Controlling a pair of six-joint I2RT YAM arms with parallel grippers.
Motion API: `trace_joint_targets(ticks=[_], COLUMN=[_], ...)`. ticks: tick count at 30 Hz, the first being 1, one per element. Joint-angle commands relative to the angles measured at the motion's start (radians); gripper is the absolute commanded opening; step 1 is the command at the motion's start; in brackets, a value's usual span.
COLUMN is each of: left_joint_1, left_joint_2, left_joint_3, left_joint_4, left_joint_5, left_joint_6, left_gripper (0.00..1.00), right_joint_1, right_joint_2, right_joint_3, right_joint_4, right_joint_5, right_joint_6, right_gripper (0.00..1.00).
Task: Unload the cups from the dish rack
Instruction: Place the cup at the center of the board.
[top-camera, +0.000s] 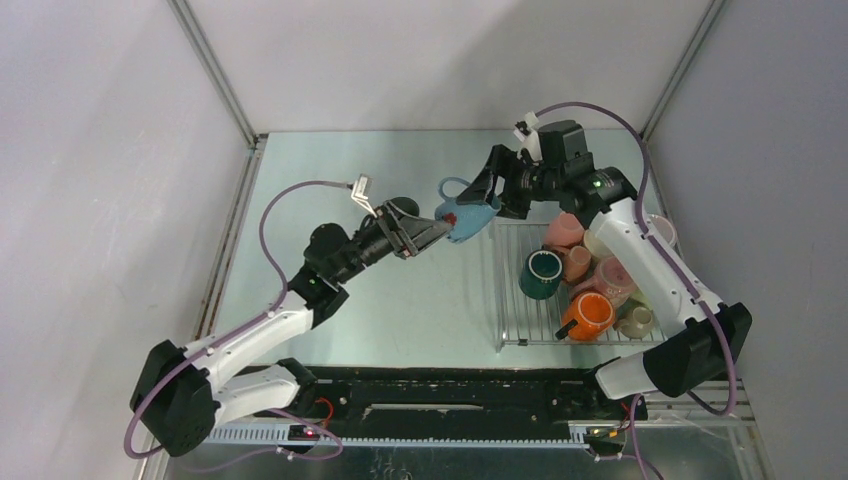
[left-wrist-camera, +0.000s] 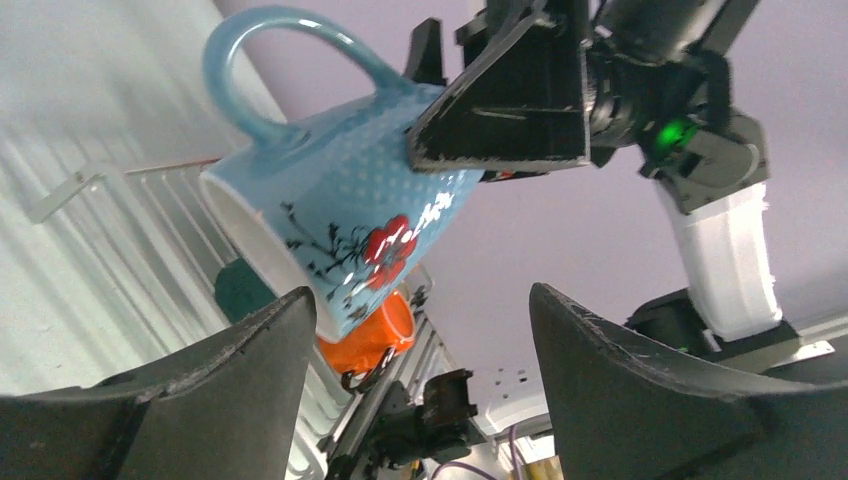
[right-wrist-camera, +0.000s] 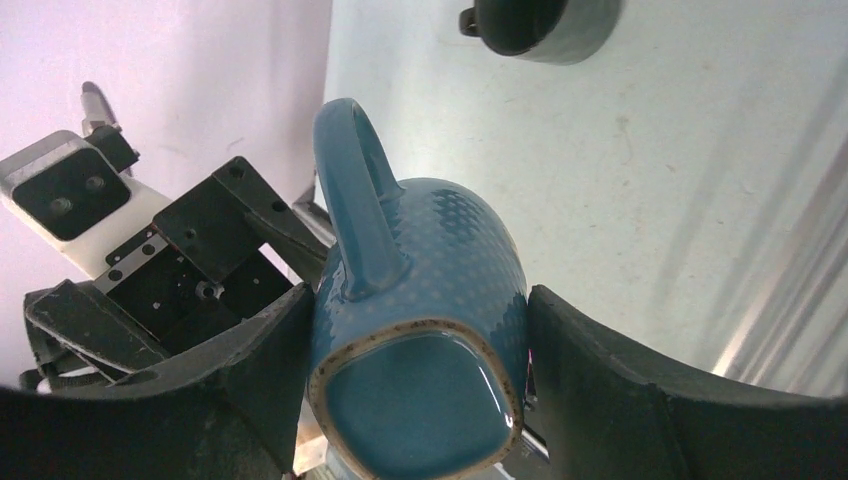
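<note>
Pale green tabletop (top-camera: 400, 300), grey walls. Fingers of right gripper (right-wrist-camera: 420, 340) clamp the base end of a blue dotted ceramic mug (left-wrist-camera: 340, 200) with red flower, tilted in the air left of silvery wire dish rack (top-camera: 515, 330). Fingers of left gripper (left-wrist-camera: 420, 340) spread near its rim. Rack holds clustered mixed-colour mugs (top-camera: 585, 285).
</note>
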Motion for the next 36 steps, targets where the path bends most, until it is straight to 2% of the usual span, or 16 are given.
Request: trace_joint_targets(ticks=[1,12,16,23,30,32,34,36], left_joint_1=[0.009,0.011,0.011,0.012,0.012,0.011,0.012,0.011], left_joint_2=[0.018,0.055,0.081,0.1,0.1,0.098,0.092,0.084], left_joint_3=[-0.023,-0.02,-0.02,-0.021,-0.019,-0.019,-0.019,-0.021], left_joint_4=[0.162,0.344,0.409,0.463,0.478,0.478,0.477,0.478], left_joint_5=[0.041,0.08,0.093,0.096,0.098,0.099,0.098,0.094], left_joint_6=[-0.058,-0.124,-0.162,-0.195,-0.2,-0.198,-0.195,-0.193], left_gripper=[0.81,0.68,0.6,0.39,0.13,0.03,0.0,0.0], right_joint_1=[0.014,0.017,0.023,0.038,0.047,0.052,0.057,0.059], right_joint_2=[-0.043,-0.055,-0.058,-0.064,-0.066,-0.065,-0.064,-0.066], right_joint_3=[-0.009,-0.089,-0.105,-0.126,-0.147,-0.148,-0.152,-0.158], right_joint_4=[0.146,0.302,0.331,0.361,0.387,0.39,0.395,0.402], right_joint_5=[-0.099,-0.222,-0.236,-0.25,-0.256,-0.255,-0.256,-0.254], right_joint_6=[0.077,0.192,0.213,0.231,0.246,0.248,0.249,0.254], right_gripper=[0.24,0.24,0.24,0.24,0.24,0.25,0.27,0.36])
